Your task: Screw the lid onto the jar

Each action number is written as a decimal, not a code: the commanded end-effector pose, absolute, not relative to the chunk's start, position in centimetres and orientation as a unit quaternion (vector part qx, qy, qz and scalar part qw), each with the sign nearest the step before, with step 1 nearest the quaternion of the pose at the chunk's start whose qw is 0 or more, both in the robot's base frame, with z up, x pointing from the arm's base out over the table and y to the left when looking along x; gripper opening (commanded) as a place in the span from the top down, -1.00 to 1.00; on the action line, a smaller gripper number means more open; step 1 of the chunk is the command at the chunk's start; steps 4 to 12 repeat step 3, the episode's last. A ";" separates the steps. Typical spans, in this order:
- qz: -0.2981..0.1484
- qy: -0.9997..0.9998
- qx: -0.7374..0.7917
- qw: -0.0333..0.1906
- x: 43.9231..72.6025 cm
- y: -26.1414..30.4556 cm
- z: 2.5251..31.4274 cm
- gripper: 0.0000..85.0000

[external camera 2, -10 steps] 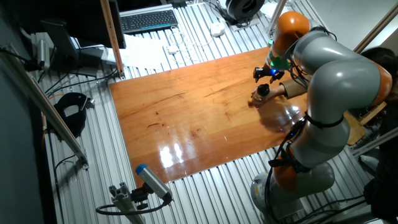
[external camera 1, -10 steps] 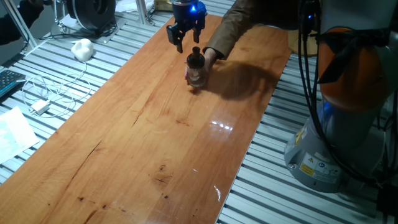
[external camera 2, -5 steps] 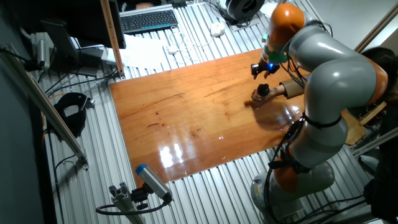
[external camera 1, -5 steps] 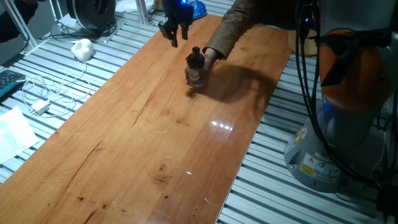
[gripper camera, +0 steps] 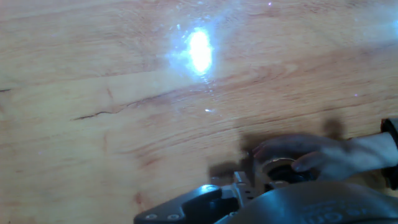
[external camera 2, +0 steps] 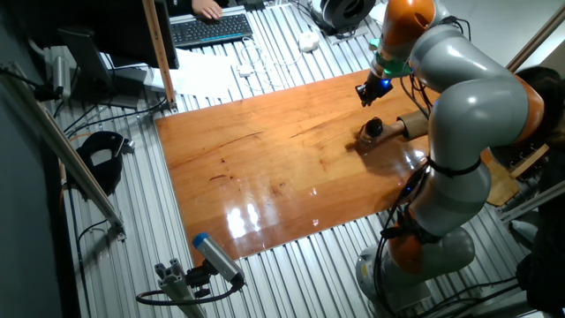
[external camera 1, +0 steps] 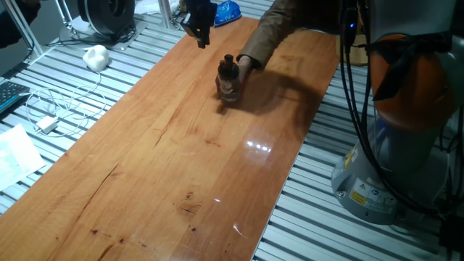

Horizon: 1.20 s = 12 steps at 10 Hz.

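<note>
Claw (external camera 1: 201,38) apart; jar (external camera 1: 229,88) upright, lid (external camera 1: 228,67) atop.

Clear glass jar (external camera 1: 229,90) upright on wooden tabletop; black knobbed lid (external camera 1: 228,64) sitting on top; person's fingers touching.

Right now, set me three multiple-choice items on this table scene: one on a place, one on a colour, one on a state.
1. Where is the small clear glass jar?
A. on the wooden table
B. on the metal floor
C. lifted in the air

2. What colour is the small round cap on the jar?
A. white
B. black
C. red

3. What is the robot's gripper doing?
A. clamping the cap
B. pressing on the table
C. hanging clear of the jar

Answers: 1 A, the jar stands on the wood, held by a person's hand. 2 B, the cap is dark black. 3 C, the fingers are apart from the jar, holding nothing.
</note>
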<state>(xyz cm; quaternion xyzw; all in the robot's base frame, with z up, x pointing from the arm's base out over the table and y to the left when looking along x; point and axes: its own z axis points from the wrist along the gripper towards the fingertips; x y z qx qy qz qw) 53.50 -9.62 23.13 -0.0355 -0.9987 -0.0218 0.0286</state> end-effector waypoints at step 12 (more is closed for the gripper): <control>-0.024 -0.999 -0.028 0.029 53.5 -9.5 23.2 1.00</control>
